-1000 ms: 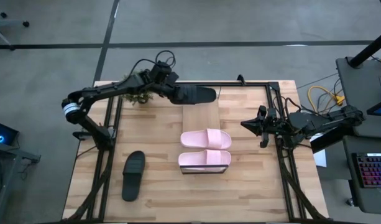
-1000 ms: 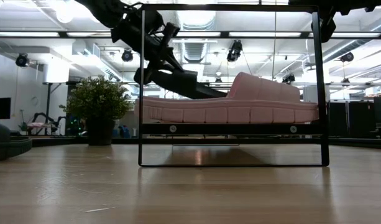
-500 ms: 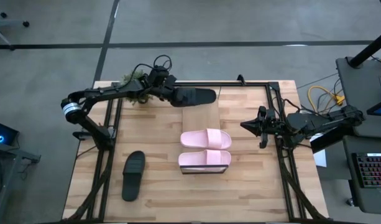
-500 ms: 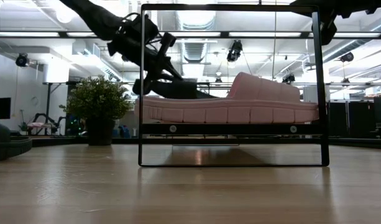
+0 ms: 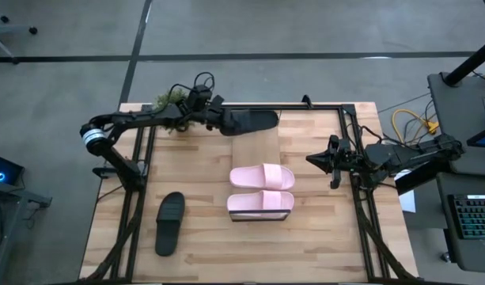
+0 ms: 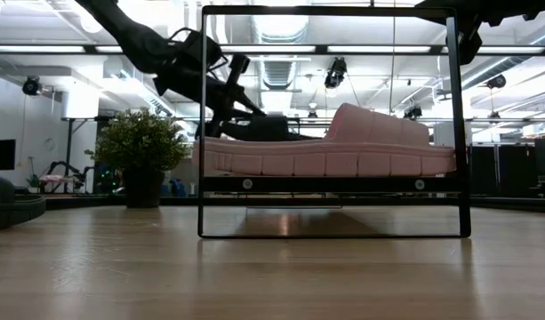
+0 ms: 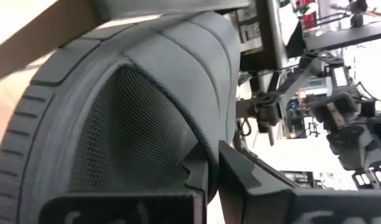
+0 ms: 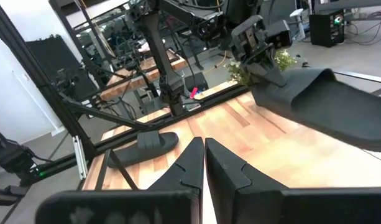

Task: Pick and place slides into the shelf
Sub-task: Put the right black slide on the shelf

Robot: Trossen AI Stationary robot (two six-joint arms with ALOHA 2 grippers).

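My left gripper (image 5: 225,123) is shut on a black slide (image 5: 251,121), which hovers over the far end of the shelf (image 5: 254,150). In the low view this slide (image 6: 265,129) lies nearly level behind the pink ones, and its underside is hidden. Two pale pink slides (image 5: 262,176) (image 5: 260,203) lie soles down, side by side, on the near half of the shelf. The second black slide (image 5: 169,223) lies flat on the tabletop near the left frame. My right gripper (image 5: 312,158) waits shut at the table's right side. My left gripper (image 7: 214,165) has the black slide by its broad strap, at the strap's edge (image 7: 206,140). One finger (image 7: 193,177) sits under the strap against the mesh lining and the other (image 7: 252,180) lies outside. It comes from the table's left, slanting down, along the slide. The slide lies nearly level.
A small potted plant (image 5: 169,101) stands at the table's far left corner, just behind the left arm. The shelf's thin dark frame (image 6: 201,124) rises around the board. Dark rails run along the table's left and right edges. Bare tabletop lies between the shelf and the lone black slide.
My left gripper has come down toward the shelf's far end and drawn slightly toward the table's left, staying shut on the black slide. The slide, earlier tipped with its free end down, now lies lower and nearly level. My right arm has kept still.
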